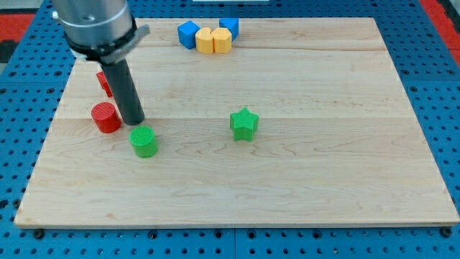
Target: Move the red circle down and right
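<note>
The red circle [106, 117] lies on the wooden board [302, 165] at the view's left. My tip [134, 122] rests on the board just right of the red circle and just above the green circle [144, 141], close to both; I cannot tell if it touches either. A second red block [105, 83], shape unclear, is partly hidden behind the rod above the red circle.
A green star [244, 123] sits near the board's middle. At the view's top are a blue block [188, 34], two yellow blocks [205, 41] [221, 40] and another blue block [229, 26], clustered together. The board's left edge is close to the red circle.
</note>
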Action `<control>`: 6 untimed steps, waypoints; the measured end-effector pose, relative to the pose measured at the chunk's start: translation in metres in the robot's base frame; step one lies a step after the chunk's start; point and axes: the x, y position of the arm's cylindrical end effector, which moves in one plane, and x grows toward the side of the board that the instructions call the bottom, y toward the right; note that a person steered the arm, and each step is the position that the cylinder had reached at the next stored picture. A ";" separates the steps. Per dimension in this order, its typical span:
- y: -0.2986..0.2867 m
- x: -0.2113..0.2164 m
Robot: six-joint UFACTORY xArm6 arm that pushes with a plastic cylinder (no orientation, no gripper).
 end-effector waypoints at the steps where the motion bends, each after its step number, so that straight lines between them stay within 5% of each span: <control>1: -0.011 -0.008; 3: -0.068 0.051; 4: -0.060 -0.008; 5: -0.130 0.005; 6: -0.114 0.040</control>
